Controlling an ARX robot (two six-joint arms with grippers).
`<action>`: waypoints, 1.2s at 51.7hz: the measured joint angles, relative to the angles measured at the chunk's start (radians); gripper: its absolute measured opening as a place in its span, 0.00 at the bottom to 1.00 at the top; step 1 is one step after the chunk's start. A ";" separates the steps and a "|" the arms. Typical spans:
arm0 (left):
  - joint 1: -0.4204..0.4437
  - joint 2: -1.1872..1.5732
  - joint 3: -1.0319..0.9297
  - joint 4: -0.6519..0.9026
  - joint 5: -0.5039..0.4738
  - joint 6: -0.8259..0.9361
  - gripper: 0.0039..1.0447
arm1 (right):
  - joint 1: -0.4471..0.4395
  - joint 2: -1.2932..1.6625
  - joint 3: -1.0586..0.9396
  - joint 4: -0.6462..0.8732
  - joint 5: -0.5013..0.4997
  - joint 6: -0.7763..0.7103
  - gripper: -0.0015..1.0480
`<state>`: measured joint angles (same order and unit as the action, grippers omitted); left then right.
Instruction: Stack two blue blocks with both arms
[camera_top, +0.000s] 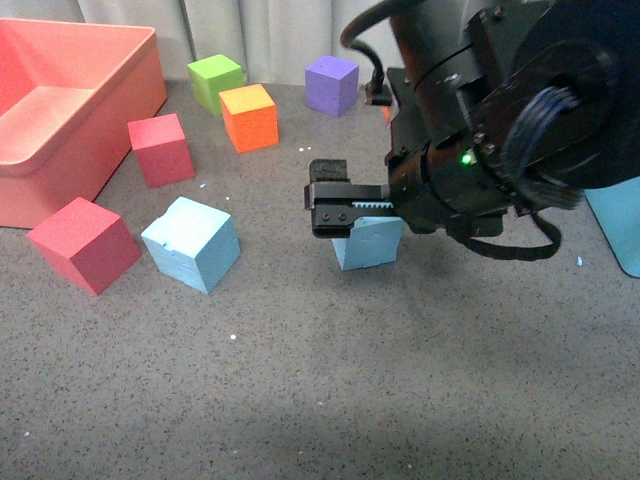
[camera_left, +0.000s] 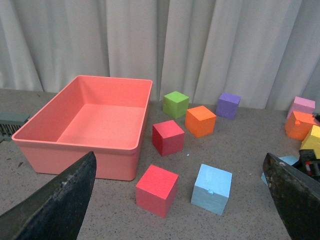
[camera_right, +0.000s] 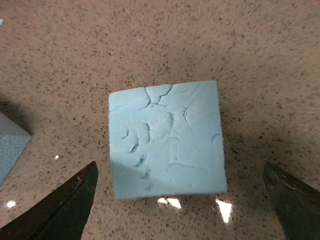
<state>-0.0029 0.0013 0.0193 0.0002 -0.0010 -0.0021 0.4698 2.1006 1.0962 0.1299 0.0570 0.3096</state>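
Grasp step: right tool is hovering wide open, empty, straight above one blue block on the desk, probably needing to lower and close next, second blue block lying beyond its fingertips.

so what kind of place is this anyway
Likely a robotics lab test bench: a speckled grey tabletop, a pleated white curtain backdrop, and coloured foam cubes scattered beside a salmon-pink plastic bin.
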 joint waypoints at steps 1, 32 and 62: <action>0.000 0.000 0.000 0.000 0.000 0.000 0.94 | 0.000 -0.007 -0.004 0.001 0.000 0.000 0.90; 0.000 0.000 0.000 0.000 0.002 0.000 0.94 | -0.188 -0.300 -0.714 1.258 0.205 -0.304 0.01; 0.000 0.000 0.000 0.000 -0.002 0.000 0.94 | -0.388 -1.115 -1.051 0.777 0.017 -0.307 0.01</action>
<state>-0.0029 0.0010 0.0193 -0.0002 -0.0025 -0.0021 0.0814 0.9855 0.0448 0.9066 0.0738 0.0021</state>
